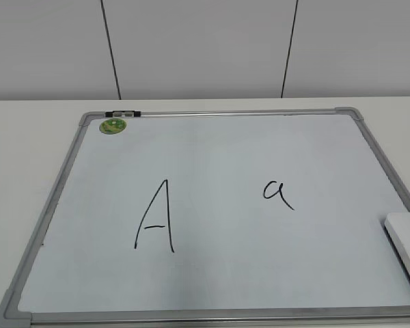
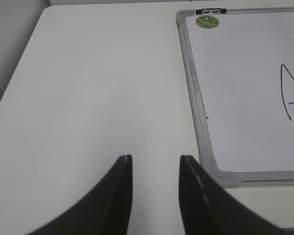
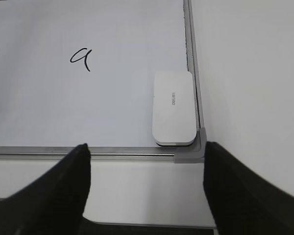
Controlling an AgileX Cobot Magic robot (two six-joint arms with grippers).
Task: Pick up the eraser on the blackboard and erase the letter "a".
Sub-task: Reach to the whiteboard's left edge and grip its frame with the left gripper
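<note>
The blackboard [image 1: 219,143] is a white board with a silver frame lying flat on the table. The small letter "a" [image 1: 278,194] is written right of the middle; it also shows in the right wrist view [image 3: 81,58]. The white eraser [image 1: 408,249] lies in the board's near right corner, also seen in the right wrist view [image 3: 173,107]. My right gripper [image 3: 146,152] is open and empty, above the table just in front of that corner. My left gripper [image 2: 156,161] is open and empty over bare table left of the board [image 2: 245,93]. Neither gripper shows in the exterior view.
A large capital "A" [image 1: 156,217] is written left of the middle. A round green magnet [image 1: 113,126] sits at the board's far left corner, next to a small dark clip [image 1: 122,113] on the frame. A grey panelled wall [image 1: 205,48] stands behind the table.
</note>
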